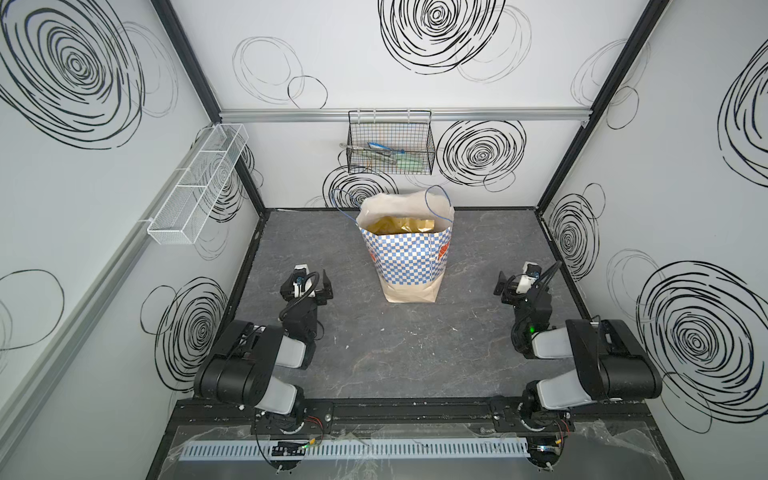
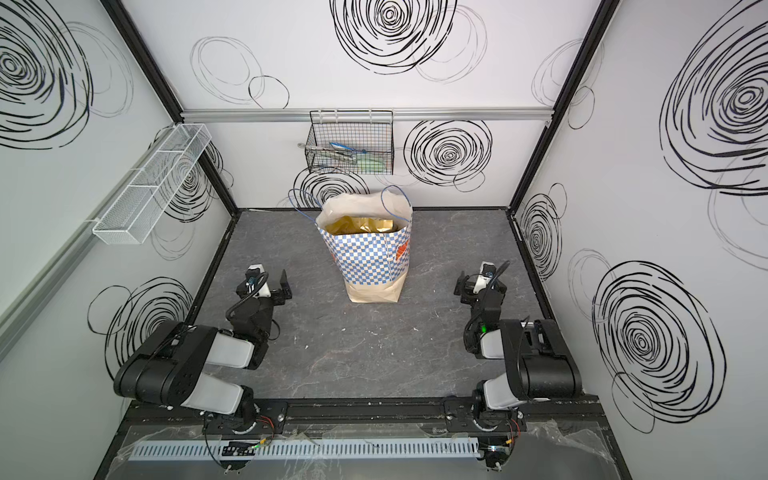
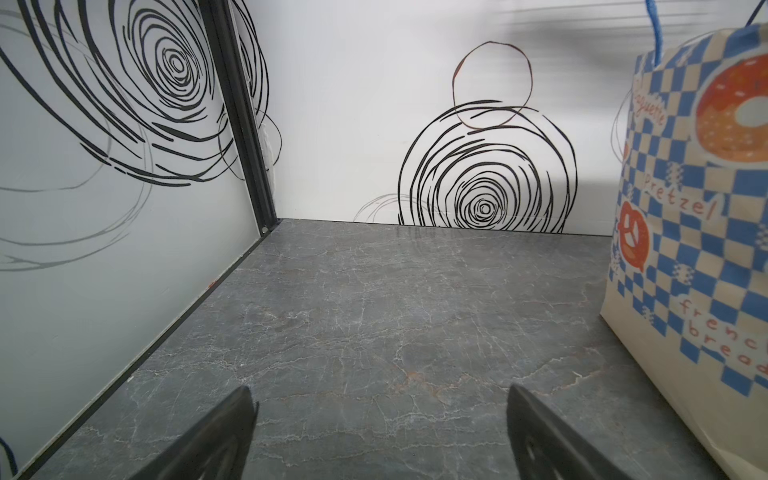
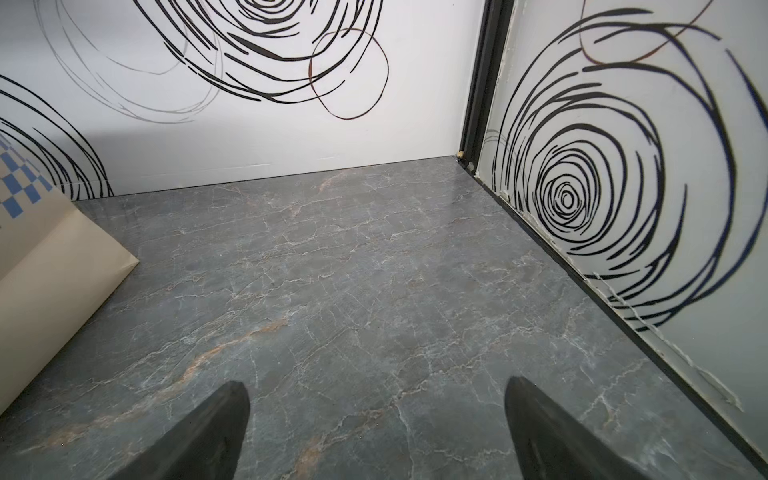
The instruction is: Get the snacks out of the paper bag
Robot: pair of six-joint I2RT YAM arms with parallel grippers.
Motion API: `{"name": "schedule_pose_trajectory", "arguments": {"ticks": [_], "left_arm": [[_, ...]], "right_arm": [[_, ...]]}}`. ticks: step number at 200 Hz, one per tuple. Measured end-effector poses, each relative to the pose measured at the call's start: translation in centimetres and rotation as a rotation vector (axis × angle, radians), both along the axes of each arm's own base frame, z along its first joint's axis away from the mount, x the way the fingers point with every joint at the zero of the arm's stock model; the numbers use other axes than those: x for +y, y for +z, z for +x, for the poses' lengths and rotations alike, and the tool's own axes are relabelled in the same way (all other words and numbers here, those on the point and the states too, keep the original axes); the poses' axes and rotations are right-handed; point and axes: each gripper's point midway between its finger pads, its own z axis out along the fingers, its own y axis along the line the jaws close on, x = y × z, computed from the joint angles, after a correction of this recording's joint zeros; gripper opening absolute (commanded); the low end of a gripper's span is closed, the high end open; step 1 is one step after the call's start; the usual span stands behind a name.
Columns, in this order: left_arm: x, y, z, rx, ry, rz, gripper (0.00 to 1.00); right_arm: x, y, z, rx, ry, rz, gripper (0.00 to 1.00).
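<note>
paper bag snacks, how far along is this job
Nothing looks done: the paper bag stands upright, a gold packet showing at its open top, none out on the table. Nothing is in hand: the left gripper and right gripper are open and empty, apart from the bag. All the unpacking is left.

Fingers (image 4: 208, 436) spread wide above the marbled grey table (image 4: 353, 270), paper bag (image 4: 54, 270) nearby.
</note>
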Motion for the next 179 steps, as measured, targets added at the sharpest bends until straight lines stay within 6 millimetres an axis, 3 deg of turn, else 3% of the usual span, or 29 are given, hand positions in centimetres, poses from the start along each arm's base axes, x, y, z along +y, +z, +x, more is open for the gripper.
{"name": "schedule_pose_trajectory", "arguments": {"ticks": [179], "left_arm": [[0.44, -0.16, 0.13, 0.005, -0.017, -0.011, 0.96]], "right_arm": [[0.18, 0.4, -0.13, 0.004, 0.004, -0.003, 1.0]]}}
